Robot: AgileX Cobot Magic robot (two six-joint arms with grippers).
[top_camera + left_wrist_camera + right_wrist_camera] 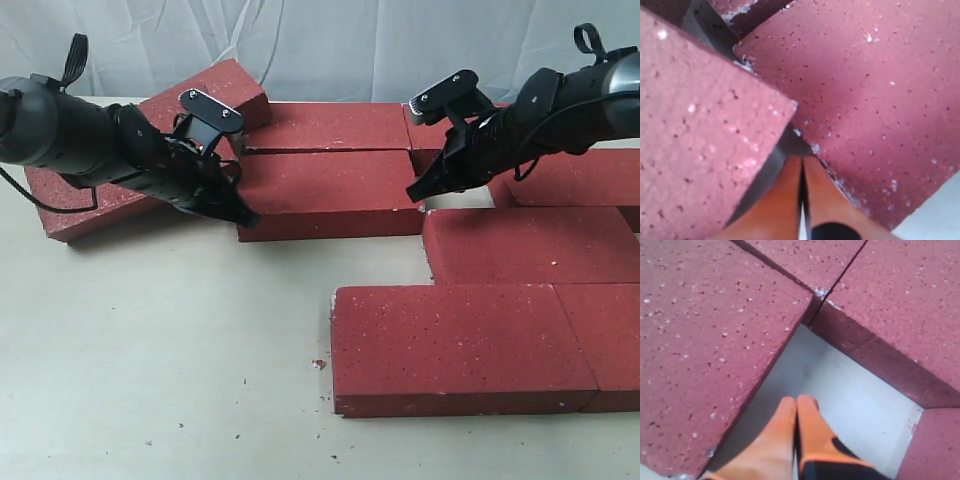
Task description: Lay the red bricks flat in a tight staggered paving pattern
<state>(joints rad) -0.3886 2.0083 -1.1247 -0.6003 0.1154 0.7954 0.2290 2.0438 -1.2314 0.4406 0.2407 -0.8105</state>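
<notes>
In the exterior view, the bricks (455, 345) lay flat on the table (150, 350), with one skewed brick (215, 90) at the left. In the left wrist view, the left gripper (801, 167) was pinched together and empty, its tip at the gap beside that brick. In the right wrist view, the right gripper (796, 407) was likewise closed and empty, over a bare pocket between bricks.

Eight red bricks (460, 340), two black robot arms (60, 135) and one pale table (150, 350) are in view

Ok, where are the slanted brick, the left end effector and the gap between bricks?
slanted brick (215, 88): exterior view, top face, far end.
left end effector (243, 213): exterior view, shut fingertips.
gap (855, 390): right wrist view, its pale bare middle.
</notes>
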